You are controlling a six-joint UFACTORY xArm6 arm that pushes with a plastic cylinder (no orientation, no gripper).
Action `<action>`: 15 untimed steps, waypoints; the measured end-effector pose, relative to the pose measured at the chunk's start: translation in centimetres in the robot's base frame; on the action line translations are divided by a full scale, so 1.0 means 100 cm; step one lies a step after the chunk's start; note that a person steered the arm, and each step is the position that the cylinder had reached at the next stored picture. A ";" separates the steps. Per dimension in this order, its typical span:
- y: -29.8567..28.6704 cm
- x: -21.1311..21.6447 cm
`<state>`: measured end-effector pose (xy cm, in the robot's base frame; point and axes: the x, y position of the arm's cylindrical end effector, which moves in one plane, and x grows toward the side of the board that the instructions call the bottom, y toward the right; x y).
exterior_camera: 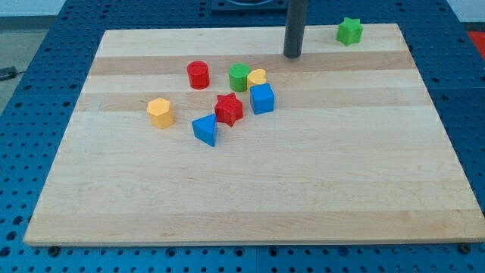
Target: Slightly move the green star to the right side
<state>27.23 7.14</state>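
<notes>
Our arm carries no pincer, only a dark rod, so there are no jaws to be apart or together. My tip (293,55) rests on the wooden board (250,189) near the view's top edge. The green star (349,31) sits to the tip's right and slightly above, apart from it, near the board's top right corner. Below and left of the tip we see a green cylinder (239,77), yellow heart (257,76), blue cube (262,98), red star (229,109), red cylinder (198,75), blue triangle (205,129) and yellow hexagon (161,112).
</notes>
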 end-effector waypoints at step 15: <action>0.100 -0.007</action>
<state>26.48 17.17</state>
